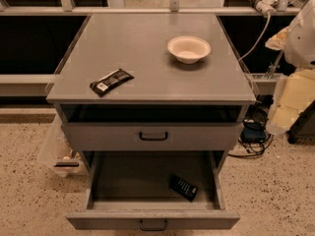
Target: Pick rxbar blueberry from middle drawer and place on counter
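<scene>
The rxbar blueberry, a dark blue flat bar with pale lettering, lies at an angle on the floor of the open middle drawer, right of centre. The drawer is pulled out at the bottom of the cabinet, with its dark handle at the front. The counter is the grey top of the cabinet. My gripper hangs at the right edge of the view, beside the cabinet's right side, above and well to the right of the drawer. It holds nothing that I can see.
A black-wrapped bar with a white label lies on the counter's front left. A pale bowl stands at the back right. The drawer above is closed. Cables lie on the floor to the right and a clear bin to the left.
</scene>
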Controlling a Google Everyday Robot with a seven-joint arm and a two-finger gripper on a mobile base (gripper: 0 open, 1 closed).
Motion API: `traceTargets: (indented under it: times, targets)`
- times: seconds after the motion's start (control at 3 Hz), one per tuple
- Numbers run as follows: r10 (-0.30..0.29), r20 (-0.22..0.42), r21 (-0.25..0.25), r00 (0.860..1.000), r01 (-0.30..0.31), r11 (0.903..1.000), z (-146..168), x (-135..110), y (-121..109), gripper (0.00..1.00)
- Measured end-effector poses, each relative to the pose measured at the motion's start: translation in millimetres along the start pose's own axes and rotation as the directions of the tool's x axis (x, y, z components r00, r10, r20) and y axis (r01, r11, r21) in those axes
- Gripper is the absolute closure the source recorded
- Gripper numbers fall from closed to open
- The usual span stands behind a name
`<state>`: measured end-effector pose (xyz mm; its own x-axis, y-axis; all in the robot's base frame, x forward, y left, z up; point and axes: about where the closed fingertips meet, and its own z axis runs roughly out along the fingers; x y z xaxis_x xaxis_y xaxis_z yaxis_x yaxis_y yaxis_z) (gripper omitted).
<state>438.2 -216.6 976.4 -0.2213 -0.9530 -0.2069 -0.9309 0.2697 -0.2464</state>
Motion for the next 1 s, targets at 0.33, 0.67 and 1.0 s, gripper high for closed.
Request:
traceTargets:
  times: [0.33,0.67,1.0]
  targets:
    - [0.000,0.000,0.000,1.000,0.000,1.0000,0.0,0.0,0.0,0.00]
    - [0.019,0.026,0.006,0.999,-0.020,0.9998,10.9,4.8,5.4,0.00]
    - [0.114,0.148,-0.032,0.982,-0.110,0.9934,53.5,6.7,43.0,0.00]
